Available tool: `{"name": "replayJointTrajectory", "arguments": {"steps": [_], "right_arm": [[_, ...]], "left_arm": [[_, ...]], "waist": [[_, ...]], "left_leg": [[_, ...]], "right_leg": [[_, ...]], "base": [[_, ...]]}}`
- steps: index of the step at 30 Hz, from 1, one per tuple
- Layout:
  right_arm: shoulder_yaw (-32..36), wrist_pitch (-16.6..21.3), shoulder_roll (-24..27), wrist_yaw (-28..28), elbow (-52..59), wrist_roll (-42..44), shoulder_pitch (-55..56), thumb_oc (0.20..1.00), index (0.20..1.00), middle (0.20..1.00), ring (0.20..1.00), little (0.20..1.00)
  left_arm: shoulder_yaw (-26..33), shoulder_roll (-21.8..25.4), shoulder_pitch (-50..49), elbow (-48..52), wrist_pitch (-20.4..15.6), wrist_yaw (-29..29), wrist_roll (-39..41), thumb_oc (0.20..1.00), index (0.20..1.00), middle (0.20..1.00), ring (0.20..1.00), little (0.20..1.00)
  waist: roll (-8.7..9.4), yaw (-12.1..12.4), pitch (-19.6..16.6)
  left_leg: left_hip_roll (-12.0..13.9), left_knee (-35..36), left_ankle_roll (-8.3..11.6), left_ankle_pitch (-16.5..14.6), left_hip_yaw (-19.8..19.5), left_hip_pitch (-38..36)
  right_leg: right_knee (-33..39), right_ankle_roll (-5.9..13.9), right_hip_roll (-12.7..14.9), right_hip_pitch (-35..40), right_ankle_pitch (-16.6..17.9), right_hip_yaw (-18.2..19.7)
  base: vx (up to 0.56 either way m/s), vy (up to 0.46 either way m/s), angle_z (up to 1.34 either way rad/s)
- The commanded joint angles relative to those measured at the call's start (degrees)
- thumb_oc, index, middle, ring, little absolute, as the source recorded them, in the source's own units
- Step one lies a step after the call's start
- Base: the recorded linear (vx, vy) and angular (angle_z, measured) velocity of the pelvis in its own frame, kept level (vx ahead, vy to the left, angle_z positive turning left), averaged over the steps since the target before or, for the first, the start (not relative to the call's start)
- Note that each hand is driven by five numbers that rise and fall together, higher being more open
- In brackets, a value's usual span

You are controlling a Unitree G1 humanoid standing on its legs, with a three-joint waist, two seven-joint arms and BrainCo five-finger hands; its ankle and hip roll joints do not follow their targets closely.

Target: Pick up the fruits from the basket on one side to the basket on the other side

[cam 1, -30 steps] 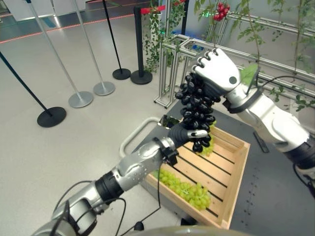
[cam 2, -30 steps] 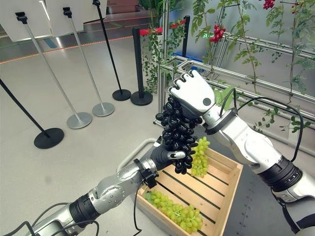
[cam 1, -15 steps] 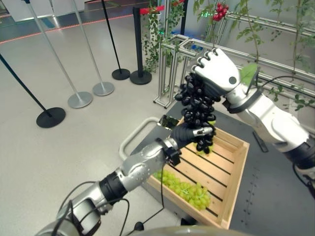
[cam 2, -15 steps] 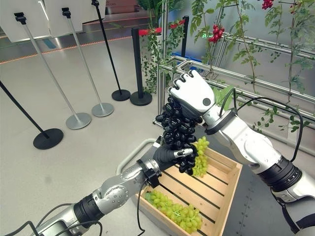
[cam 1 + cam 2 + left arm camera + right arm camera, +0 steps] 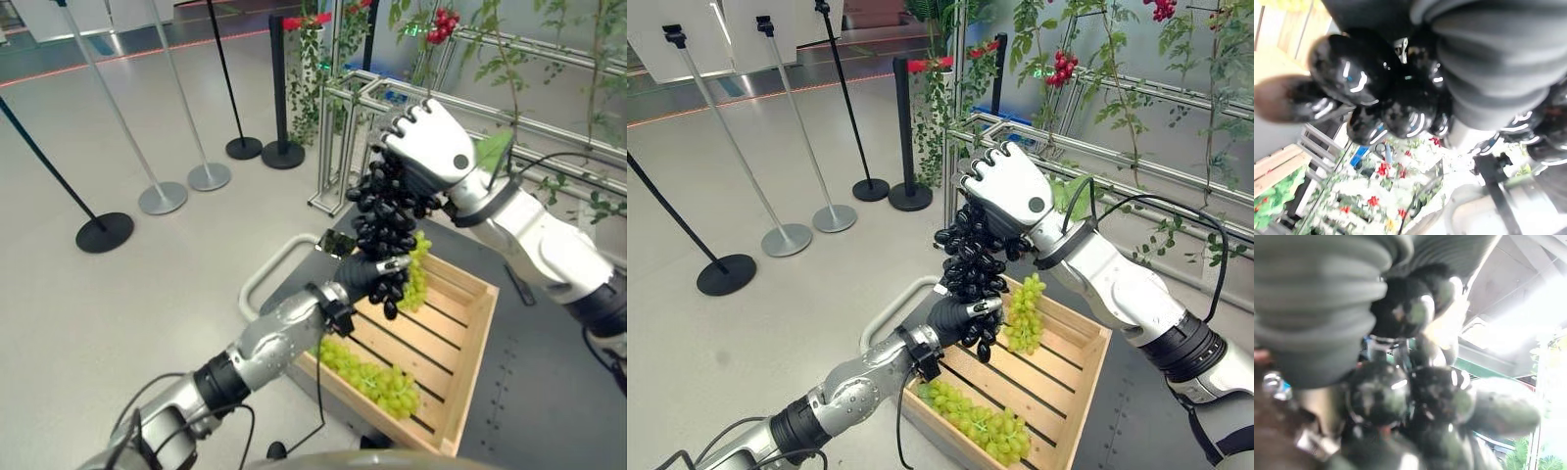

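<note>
So one wooden crate, and three bunches of grapes total: two green, one black. Left hand comes up from below, its fingers curled around the lower end of the black grape bunch. The bunch is glossy, nearly black, long and hanging above the crate's far left corner. One green bunch lies along the crate's near edge, the other green bunch at the far end. Right hand is clenched on the bunch's top.
</note>
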State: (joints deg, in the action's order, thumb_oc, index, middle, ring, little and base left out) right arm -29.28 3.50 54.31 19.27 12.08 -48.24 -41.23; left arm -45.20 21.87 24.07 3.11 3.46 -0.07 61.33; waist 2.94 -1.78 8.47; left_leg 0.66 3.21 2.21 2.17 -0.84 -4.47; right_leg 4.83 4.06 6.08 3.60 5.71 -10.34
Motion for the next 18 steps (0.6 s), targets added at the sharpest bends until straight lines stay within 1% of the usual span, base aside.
{"name": "replayJointTrajectory", "arguments": {"steps": [1, 3, 4, 5, 6, 7, 8, 9, 10, 11, 12, 13, 14, 15, 16, 17, 18], "right_arm": [[5.2, -1.2, 0.9, 1.4, -0.4, 1.4, -0.4, 1.0, 1.0, 1.0, 1.0, 1.0], [6.8, -0.9, 0.8, 1.0, -0.3, 1.2, 1.2, 1.0, 1.0, 1.0, 1.0, 1.0], [6.8, -0.9, 0.8, 1.0, -0.2, 1.2, 1.2, 1.0, 1.0, 1.0, 1.0, 1.0], [8.6, -0.6, 0.4, 1.0, -0.3, 1.1, 2.3, 1.0, 1.0, 1.0, 1.0, 1.0], [9.2, -0.5, 0.0, 0.9, -0.5, 1.3, 2.8, 1.0, 1.0, 1.0, 1.0, 1.0], [9.6, -0.1, 0.0, 0.8, -0.7, 1.4, 3.2, 1.0, 1.0, 1.0, 1.0, 1.0], [10.1, 0.3, 0.4, 0.8, -0.7, 1.5, 4.1, 1.0, 1.0, 1.0, 1.0, 1.0], [10.1, 0.3, 0.4, 0.7, -0.6, 1.5, 4.2, 1.0, 1.0, 1.0, 1.0, 1.0], [12.5, 1.1, 1.7, 0.6, -0.2, 1.8, 7.3, 1.0, 1.0, 1.0, 1.0, 1.0], [14.1, 1.2, 2.3, 0.8, -0.2, 1.9, 8.8, 1.0, 1.0, 1.0, 1.0, 1.0], [14.5, 1.3, 2.4, 0.7, 0.0, 1.8, 9.3, 1.0, 1.0, 1.0, 1.0, 1.0], [16.3, 1.5, 1.8, 1.0, -0.3, 2.7, 10.5, 1.0, 1.0, 1.0, 1.0, 1.0], [16.7, 1.6, 1.0, 1.3, -0.8, 3.4, 10.3, 1.0, 1.0, 1.0, 1.0, 1.0], [16.8, 1.9, 0.6, 1.3, -0.8, 4.0, 10.5, 1.0, 1.0, 1.0, 1.0, 1.0], [17.3, 2.2, -0.1, 1.6, -1.4, 5.1, 11.1, 1.0, 1.0, 1.0, 1.0, 1.0], [17.7, 2.5, -0.5, 1.5, -1.0, 5.9, 11.6, 1.0, 1.0, 1.0, 1.0, 1.0], [18.1, 2.8, -1.0, 1.4, -0.9, 6.7, 12.2, 1.0, 1.0, 1.0, 1.0, 1.0]], "left_arm": [[7.2, 4.1, -1.4, 2.0, -4.9, -1.0, -6.7, 0.2, 0.2, 0.2, 0.2, 0.2], [10.1, 6.5, -3.1, 3.6, -5.5, -1.0, -8.8, 0.2, 0.2, 0.2, 0.2, 0.2], [10.1, 6.5, -3.1, 3.6, -5.5, -1.0, -8.8, 0.2, 0.2, 0.2, 0.2, 0.2], [12.6, 8.0, -4.4, 5.0, -6.1, -1.0, -10.1, 0.2, 0.2, 0.2, 0.2, 0.2], [13.4, 8.3, -4.4, 5.1, -6.5, -1.1, -10.3, 0.2, 0.2, 0.2, 0.2, 0.2], [13.8, 8.6, -4.0, 5.6, -7.0, -1.2, -11.1, 0.2, 0.2, 0.2, 0.2, 0.2], [14.0, 8.7, -3.7, 5.6, -7.7, -0.9, -11.4, 0.2, 0.2, 0.2, 0.2, 0.2], [13.9, 8.7, -3.7, 5.6, -7.7, -0.9, -11.4, 0.2, 0.2, 0.2, 0.2, 0.2], [14.6, 8.2, -3.5, 5.7, -8.0, -1.1, -11.0, 0.2, 0.2, 0.2, 0.2, 0.2], [14.9, 8.2, -3.3, 5.9, -8.0, -1.2, -11.3, 0.2, 0.2, 0.2, 0.2, 0.2], [14.7, 8.3, -3.3, 5.9, -8.0, -1.2, -11.3, 0.2, 0.2, 0.2, 0.2, 0.2], [16.1, 8.1, -3.9, 6.0, -8.3, -1.1, -11.6, 0.2, 0.2, 0.2, 0.2, 0.2], [17.6, 8.2, -4.8, 6.2, -8.8, -0.9, -11.6, 0.2, 0.2, 0.2, 0.2, 0.2], [18.2, 8.5, -5.3, 6.6, -8.9, -1.0, -11.6, 0.2, 0.2, 0.2, 0.2, 0.2], [19.1, 9.0, -5.7, 7.2, -8.9, -1.1, -11.6, 0.2, 0.2, 0.2, 0.2, 0.2], [19.3, 9.3, -6.0, 7.8, -9.0, -1.0, -11.0, 0.2, 0.2, 0.2, 0.2, 0.2], [20.0, 9.6, -6.2, 8.3, -9.4, -1.0, -10.8, 0.2, 0.2, 0.2, 0.2, 0.2]], "waist": [[2.79, 3.6, -1.8], [2.95, 4.5, -1.6], [2.98, 4.5, -1.6], [2.12, 6.0, -0.2], [2.0, 6.1, 0.2], [1.59, 6.1, 0.8], [1.45, 5.8, 1.0], [1.41, 5.7, 0.8], [1.23, 5.6, -0.1], [1.07, 5.9, -0.6], [1.14, 5.7, -0.6], [1.22, 7.2, -1.2], [1.15, 8.4, -1.2], [1.08, 8.7, -1.1], [0.46, 9.2, -0.7], [0.01, 9.3, -0.3], [-0.6, 9.4, 0.3]], "left_leg": [[-2.1, -5.4, -1.8, -6.0, -2.1, 3.7], [-2.8, -5.2, -2.14, -5.8, -3.4, 3.8], [-2.8, -5.2, -2.14, -5.7, -3.4, 3.8], [-3.0, -6.5, -2.63, -5.3, -5.9, 4.7], [-3.4, -7.6, -2.73, -4.8, -7.1, 5.8], [-3.6, -8.2, -2.85, -3.9, -8.7, 7.0], [-4.4, -9.0, -2.88, -3.1, -10.7, 8.3], [-4.4, -9.0, -2.86, -3.0, -10.8, 8.7], [-5.9, -10.0, -2.38, -1.7, -13.8, 10.6], [-6.7, -10.3, -2.02, -1.1, -15.6, 11.4], [-6.8, -10.4, -1.99, -1.1, -15.9, 11.4], [-7.8, -10.6, -1.07, 0.6, -18.1, 13.5], [-7.7, -10.9, -0.12, 1.3, -18.5, 14.3], [-7.6, -11.1, 0.3, 1.6, -18.5, 14.8], [-7.5, -11.2, 1.17, 2.8, -19.2, 15.4], [-7.6, -10.7, 2.19, 4.2, -20.2, 16.0], [-7.4, -9.9, 3.18, 5.7, -20.5, 16.6]], "right_leg": [[-8.3, 5.39, 4.1, -1.6, -5.6, -2.8], [-10.2, 5.54, 4.8, -1.8, -5.9, -4.1], [-10.2, 5.55, 4.9, -1.8, -6.0, -4.1], [-18.6, 5.64, 4.6, -3.8, -8.5, -4.3], [-22.2, 5.71, 4.2, -5.0, -9.8, -3.7], [-25.4, 5.82, 2.0, -5.7, -10.8, -1.5], [-28.0, 6.12, -1.2, -6.1, -11.8, 2.0], [-28.0, 6.11, -1.2, -6.3, -11.7, 1.9], [-26.7, 5.22, -5.1, -4.5, -13.7, 5.9], [-25.1, 4.08, -6.0, -3.2, -15.5, 7.3], [-25.0, 4.06, -6.0, -2.9, -15.5, 6.9], [-20.7, 1.29, -6.8, -0.2, -17.8, 7.0], [-17.6, 0.67, -7.0, 1.2, -17.5, 5.6], [-16.1, 0.56, -7.2, 1.7, -17.4, 4.8], [-14.4, 0.2, -7.8, 2.5, -17.5, 3.7], [-13.5, -0.68, -8.9, 3.0, -18.2, 3.7], [-12.9, -0.99, -9.7, 2.8, -18.0, 3.6]], "base": [[-0.04, 0.077, 0.14], [-0.04, 0.072, 0.21], [-0.1, 0.077, 0.35], [-0.13, 0.079, 0.45], [-0.22, 0.102, 0.43], [-0.22, 0.049, 0.95], [-0.16, 0.026, 1.18], [-0.18, -0.007, 1.7], [-0.14, -0.026, 1.31], [-0.13, -0.029, 1.3], [-0.12, -0.083, 1.44], [-0.18, -0.145, 1.36], [-0.24, -0.174, 1.05], [-0.2, -0.145, 0.29], [-0.15, -0.124, 0.17], [-0.16, -0.115, 0.29], [-0.19, -0.094, 0.75]]}}
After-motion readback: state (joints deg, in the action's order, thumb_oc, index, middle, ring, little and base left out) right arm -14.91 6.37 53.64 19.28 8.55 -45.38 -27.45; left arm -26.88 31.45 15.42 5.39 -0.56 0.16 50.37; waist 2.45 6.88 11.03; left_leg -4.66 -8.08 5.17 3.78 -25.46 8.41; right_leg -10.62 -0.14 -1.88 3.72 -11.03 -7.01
